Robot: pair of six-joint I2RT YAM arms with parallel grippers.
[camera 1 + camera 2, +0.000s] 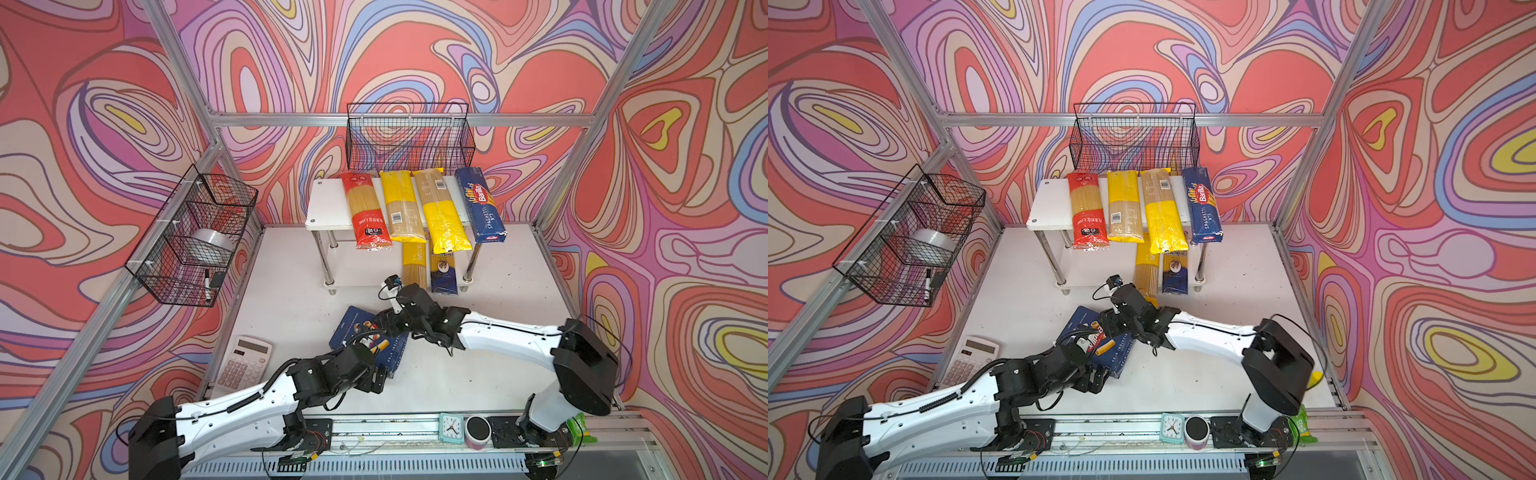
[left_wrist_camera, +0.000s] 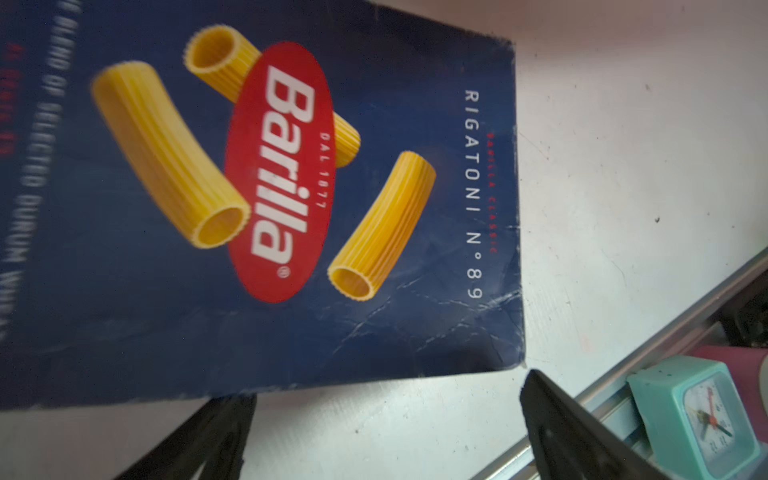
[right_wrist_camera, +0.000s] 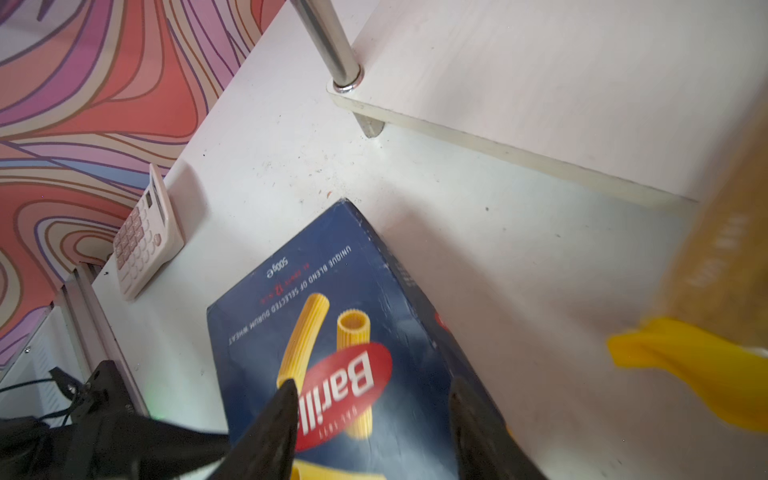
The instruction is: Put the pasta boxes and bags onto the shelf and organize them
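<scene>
The wide dark blue Barilla rigatoni box [image 1: 353, 328] lies flat on the white table in front of the shelf [image 1: 326, 203]. My left gripper [image 2: 382, 386] is open at the box's near corner, with bare table between its fingers. My right gripper [image 3: 372, 388] is open above the box's face, one finger over the logo and the other at the box's far edge. On the top board lie a red bag [image 1: 365, 212], two yellow bags [image 1: 397, 205] [image 1: 440, 212] and the narrow Barilla spaghetti box [image 1: 480, 205]. A yellow bag [image 1: 414, 266] and a dark blue bag [image 1: 444, 272] lie on the lower board.
A white calculator [image 1: 245, 365] sits at the table's left edge. A teal clock [image 1: 451, 428] and a dark-lidded can [image 1: 477, 432] stand on the front rail. Black wire baskets hang on the back wall [image 1: 409, 137] and the left wall [image 1: 195, 237].
</scene>
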